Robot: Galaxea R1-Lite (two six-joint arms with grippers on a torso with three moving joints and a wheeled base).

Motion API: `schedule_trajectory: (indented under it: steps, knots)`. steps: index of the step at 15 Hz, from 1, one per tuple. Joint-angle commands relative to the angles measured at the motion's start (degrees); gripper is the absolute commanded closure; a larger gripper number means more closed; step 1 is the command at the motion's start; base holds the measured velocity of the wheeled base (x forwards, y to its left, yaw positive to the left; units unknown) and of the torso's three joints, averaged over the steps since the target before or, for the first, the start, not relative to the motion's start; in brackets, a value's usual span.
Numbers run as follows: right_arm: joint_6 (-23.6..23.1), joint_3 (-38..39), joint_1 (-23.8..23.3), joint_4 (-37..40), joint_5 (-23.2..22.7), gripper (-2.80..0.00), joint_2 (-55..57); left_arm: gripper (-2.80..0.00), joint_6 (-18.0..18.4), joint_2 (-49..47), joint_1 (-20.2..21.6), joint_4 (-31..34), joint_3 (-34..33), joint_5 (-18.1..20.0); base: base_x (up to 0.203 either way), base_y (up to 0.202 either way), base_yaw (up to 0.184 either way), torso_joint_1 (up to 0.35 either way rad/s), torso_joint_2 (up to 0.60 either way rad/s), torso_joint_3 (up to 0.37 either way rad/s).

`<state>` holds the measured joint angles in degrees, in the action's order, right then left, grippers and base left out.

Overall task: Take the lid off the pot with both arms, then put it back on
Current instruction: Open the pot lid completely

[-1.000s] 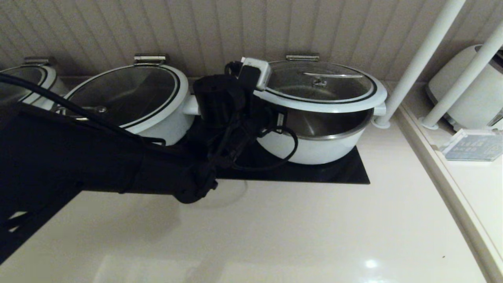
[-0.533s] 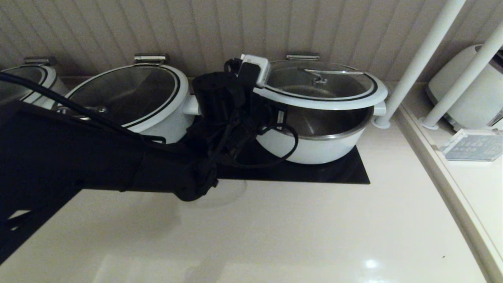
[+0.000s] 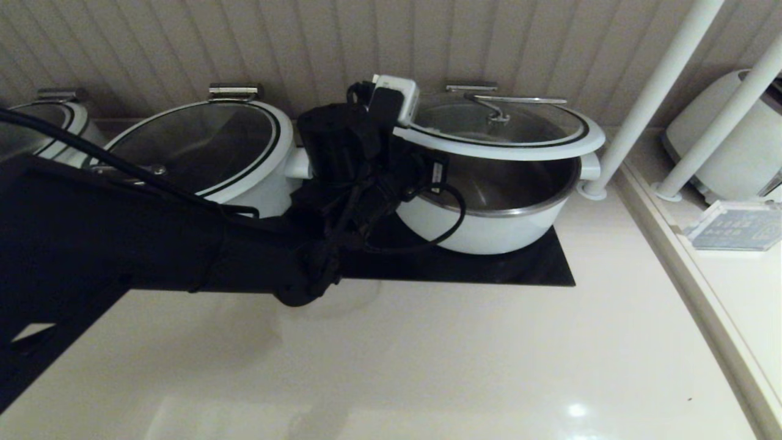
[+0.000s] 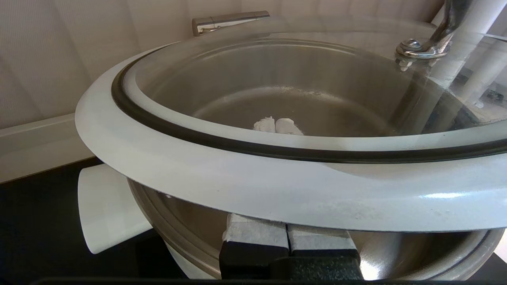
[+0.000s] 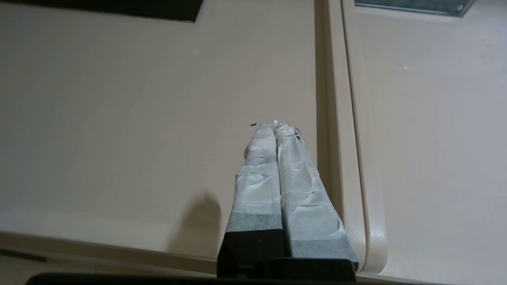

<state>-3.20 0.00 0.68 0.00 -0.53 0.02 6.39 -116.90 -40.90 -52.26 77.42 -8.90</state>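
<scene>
The white pot with a steel inner bowl stands on a black hob plate. Its glass lid, with a white rim and a steel bar handle, is tilted up at the front on its rear hinge. My left gripper is shut, with its fingers pushed under the lid's rim and over the pot's edge, bearing the rim from below. The fingertips show through the glass. My right gripper is shut and empty above the bare counter, out of the head view.
A similar white pot with a loop-handled lid stands just left of my left wrist, and another at the far left. Two white posts and a white appliance stand at the right, past a raised counter edge.
My left gripper has risen and pushed the lid's front edge higher. The gap between lid and pot has widened, and the lid tilts back more on its hinge.
</scene>
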Motion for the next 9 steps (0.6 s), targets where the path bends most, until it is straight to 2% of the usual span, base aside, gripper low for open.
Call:
schedule_trajectory:
  steps: [1, 5, 7, 9]
  knots:
    - [-2.1, -0.2, 0.0, -0.1, -0.7, 0.00, 0.0, 0.00, 0.0, -0.1, 0.0, -0.3, 0.0, -0.1, 0.000, 0.000, 0.000, 0.000, 0.00, 0.000]
    - [-2.4, -6.7, 0.0, 1.5, -5.9, 0.00, 3.8, 0.00, 0.0, -0.3, 0.3, -0.5, 0.1, -0.1, 0.000, 0.000, 0.000, 0.000, 0.00, 0.000]
    - [-2.0, -10.5, 0.1, 1.2, -7.2, 0.00, 9.4, 0.00, 0.0, -0.1, 0.3, -0.5, 0.0, -0.1, 0.000, 0.000, 0.000, 0.000, 0.00, 0.000]
    - [-1.8, -13.4, 1.3, -2.6, -7.7, 0.00, 17.8, 0.00, 0.0, 0.0, 0.8, -0.5, 0.0, -0.1, 0.000, 0.000, 0.000, 0.000, 0.00, 0.000]
